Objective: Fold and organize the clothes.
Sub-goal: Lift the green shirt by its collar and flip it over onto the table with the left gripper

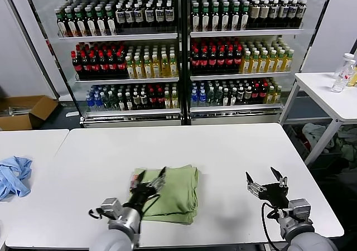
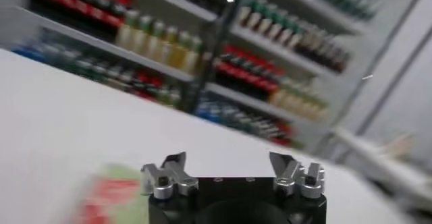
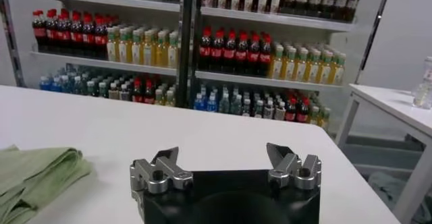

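The shirt (image 1: 170, 192) is lying folded into a neat stack near the table's (image 1: 223, 150) front edge, so folding's looking done w/ maybe only tidying left. Left gripper (image 1: 149, 179) is hovering open over the shirt's left side, holding nothing; right gripper (image 1: 266, 179) is waiting open, well apart to the right.

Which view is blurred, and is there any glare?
Left wrist view is motion-smeared: shelves and shirt streak, though the left gripper stays sharp. Head view and right wrist view are crisp, with the shirt clear. Mild glare only on the cooler doors.
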